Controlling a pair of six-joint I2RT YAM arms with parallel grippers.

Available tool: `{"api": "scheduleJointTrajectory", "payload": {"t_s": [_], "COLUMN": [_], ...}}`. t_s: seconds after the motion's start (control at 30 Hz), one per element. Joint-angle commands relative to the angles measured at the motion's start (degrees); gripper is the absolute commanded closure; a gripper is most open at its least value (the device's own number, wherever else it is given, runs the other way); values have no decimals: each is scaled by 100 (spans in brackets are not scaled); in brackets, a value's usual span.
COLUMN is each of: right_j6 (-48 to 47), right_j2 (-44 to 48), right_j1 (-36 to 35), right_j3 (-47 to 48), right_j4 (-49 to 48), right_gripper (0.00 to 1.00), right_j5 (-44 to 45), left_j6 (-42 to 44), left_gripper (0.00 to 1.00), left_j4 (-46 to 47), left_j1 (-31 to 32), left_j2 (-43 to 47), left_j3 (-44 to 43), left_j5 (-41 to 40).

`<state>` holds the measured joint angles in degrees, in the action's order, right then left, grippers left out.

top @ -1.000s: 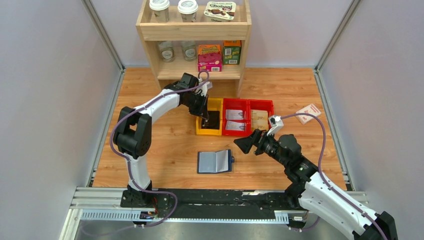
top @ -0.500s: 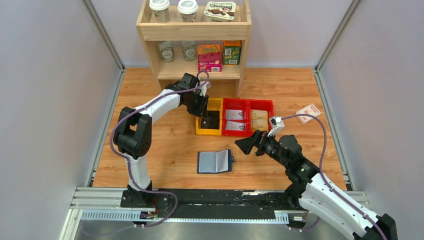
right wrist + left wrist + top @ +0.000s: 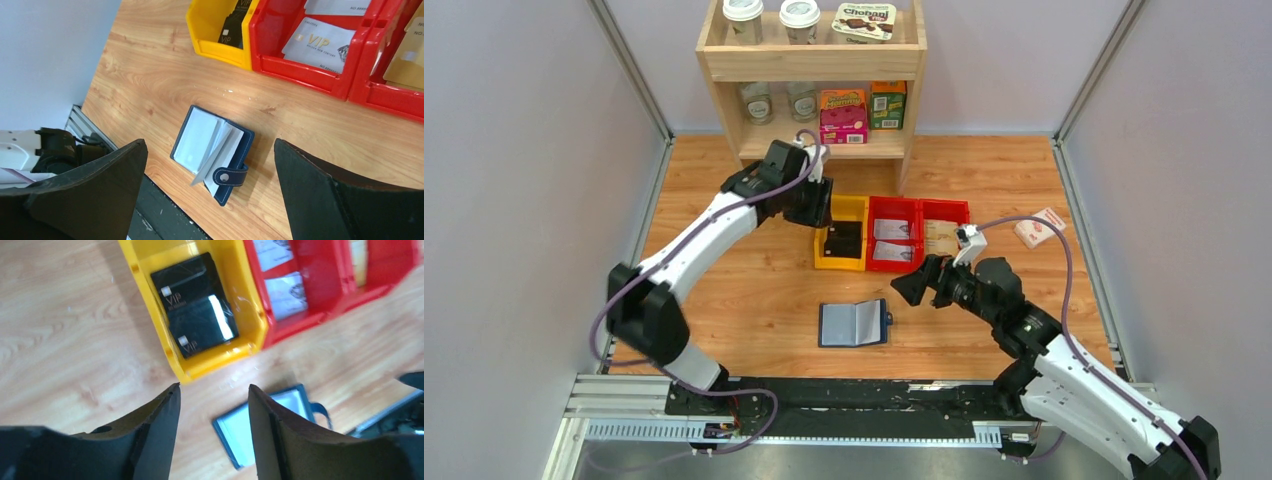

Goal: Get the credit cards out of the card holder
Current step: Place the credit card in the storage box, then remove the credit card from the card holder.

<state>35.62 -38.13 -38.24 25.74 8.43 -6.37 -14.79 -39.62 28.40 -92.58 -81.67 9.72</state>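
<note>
The navy card holder [image 3: 854, 323] lies open on the table, pale sleeves up, one sleeve standing and the snap tab to its right. Two black credit cards [image 3: 195, 310] lie in the yellow bin [image 3: 824, 262]. My left gripper [image 3: 818, 214] hovers over that bin's left edge, open and holding nothing; in its wrist view the gripper [image 3: 213, 387] frames bare wood and a corner of the holder [image 3: 238, 437]. My right gripper [image 3: 911, 287] hangs wide open and empty just up and right of the holder, and the right wrist view shows the holder [image 3: 197, 135] between its spread fingers.
Red bins [image 3: 919, 205] with white and tan cards adjoin the yellow bin on the right. A wooden shelf [image 3: 814, 62] with cups and boxes stands behind. A white-and-red box [image 3: 1039, 228] lies near the right wall. The black rail runs along the near edge.
The left gripper opened, leaving a black card in the yellow bin, and drew up and left as its arm swung out. The right gripper stayed in place near the holder.
</note>
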Motion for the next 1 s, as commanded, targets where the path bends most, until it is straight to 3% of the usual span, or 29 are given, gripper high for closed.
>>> {"api": "scheduleJointTrajectory", "payload": {"t_s": [0.0,0.17,0.33,0.57,0.73,0.97], "right_j6": [-370,-687,-617,-275,-187,-204], "right_j2": [-554,-1906,-3374,-5194,-5959,-6619], "right_j1": [-411,-1552,-2424,-2864,-2961,-2961], "right_j3": [747,1766,2856,4043,4571,4897], "right_j4": [422,1238,2031,2813,3112,3305], "right_gripper": [0,0,0,2,2,7], "right_j5": [126,1058,1779,1797,1727,1534], "left_j6": [-779,-1411,-1712,-2221,-2318,-2002], "left_gripper": [34,25,8,3,4,6], "left_j4": [-2,7,-108,-47,-187,-284], "left_j1": [86,78,78,78,69,78], "left_j2": [1580,3138,4780,6750,7043,6262], "left_j3": [870,2327,3349,4501,4748,4590], "left_j5": [-417,-918,-1086,-1262,-1148,-647]}}
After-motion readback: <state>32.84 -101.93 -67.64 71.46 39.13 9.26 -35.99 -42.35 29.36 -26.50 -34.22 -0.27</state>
